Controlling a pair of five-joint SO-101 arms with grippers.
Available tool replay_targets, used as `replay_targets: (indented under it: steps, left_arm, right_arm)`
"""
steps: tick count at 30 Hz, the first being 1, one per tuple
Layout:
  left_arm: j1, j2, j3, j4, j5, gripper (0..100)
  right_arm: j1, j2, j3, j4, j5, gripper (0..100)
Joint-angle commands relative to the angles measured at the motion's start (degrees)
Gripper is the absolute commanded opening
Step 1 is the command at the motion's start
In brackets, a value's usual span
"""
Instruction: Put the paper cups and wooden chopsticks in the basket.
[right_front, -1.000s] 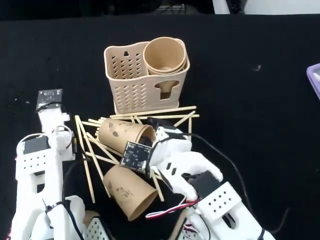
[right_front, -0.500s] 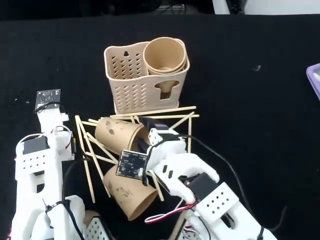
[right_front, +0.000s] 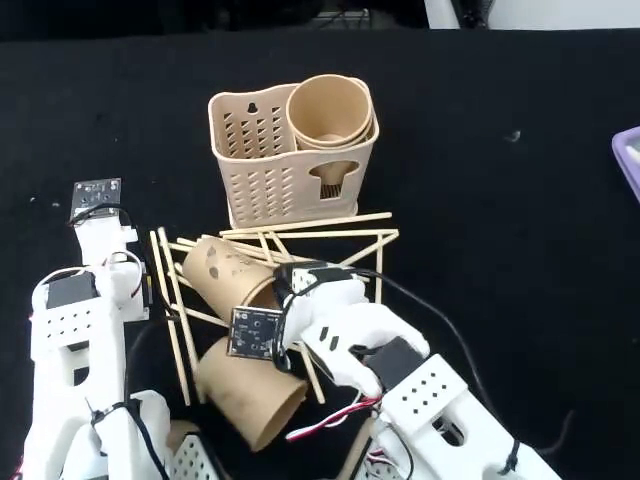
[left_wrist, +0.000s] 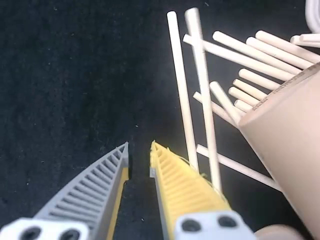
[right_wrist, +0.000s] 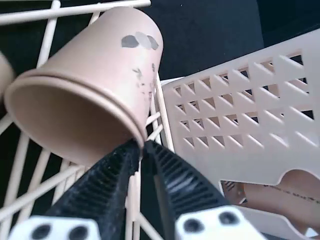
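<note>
A beige perforated basket (right_front: 270, 175) stands at mid-table with nested paper cups (right_front: 330, 108) in its right compartment. In front of it, wooden chopsticks (right_front: 300, 232) lie scattered. One paper cup (right_front: 222, 268) lies on its side on them, and my right gripper (right_front: 284, 278) is shut on its rim. The right wrist view shows the same grip (right_wrist: 141, 145) on the cup (right_wrist: 95, 95), beside the basket wall (right_wrist: 240, 130). A second cup (right_front: 250, 392) lies nearer the front. My left gripper (left_wrist: 139, 147) hangs over bare cloth next to chopsticks (left_wrist: 181, 100), fingers nearly together and holding nothing.
The table is covered in black cloth (right_front: 500, 250), with open room to the right and behind the basket. A purple object (right_front: 630, 155) sits at the right edge. The left arm (right_front: 80, 320) stands at the front left, close to the chopstick pile.
My right gripper has moved left, dragging the gripped cup with it and turning it. The front cup shifted a little to the left. The left arm stayed put.
</note>
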Motion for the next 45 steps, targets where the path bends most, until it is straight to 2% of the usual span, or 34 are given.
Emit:
replay_targets:
  steps: [1, 11, 14, 16, 20, 26, 32, 35, 38, 45]
  left_arm:
    - [-0.57, -1.49, -3.38, -0.62, 0.7, 8]
    - [-0.48, -1.49, -3.38, -0.62, 0.7, 8]
    - [-0.13, -1.49, -3.3, -0.62, 0.7, 8]
    - [-0.13, -1.49, -3.21, -0.62, 0.7, 8]
    - [-0.04, -1.49, -3.21, -0.62, 0.7, 8]
    - [-0.04, -1.49, -3.21, -0.62, 0.7, 8]
    - [-0.22, -1.49, -3.21, -0.62, 0.7, 8]
    - [-0.31, -1.49, -3.3, -0.44, 0.7, 8]
    - [-0.31, -1.49, -3.3, -0.35, 0.7, 8]
    - [-0.4, -1.49, -3.3, -0.35, 0.7, 8]
  right_arm:
    - [-0.53, -5.32, -4.79, 4.04, -3.52, 1.1]
    - [0.0, -33.45, -16.48, 37.89, -6.68, 1.1]
    - [3.96, -37.85, -20.35, 43.52, -6.68, 1.1]
    - [8.88, -37.93, -21.41, 44.75, -6.77, 1.1]
    - [16.26, -36.18, -17.63, 44.66, -11.96, 1.1]
    - [23.82, -24.75, -11.91, 37.98, -17.76, 1.1]
    - [25.32, -9.89, -19.56, 39.74, -23.03, 3.6]
    - [26.2, -2.51, -24.75, 40.7, -23.03, 9.9]
    - [28.04, 3.47, -28.62, 40.35, -22.68, 10.6]
    - [28.04, 6.02, -30.02, 43.96, -21.45, 13.1]
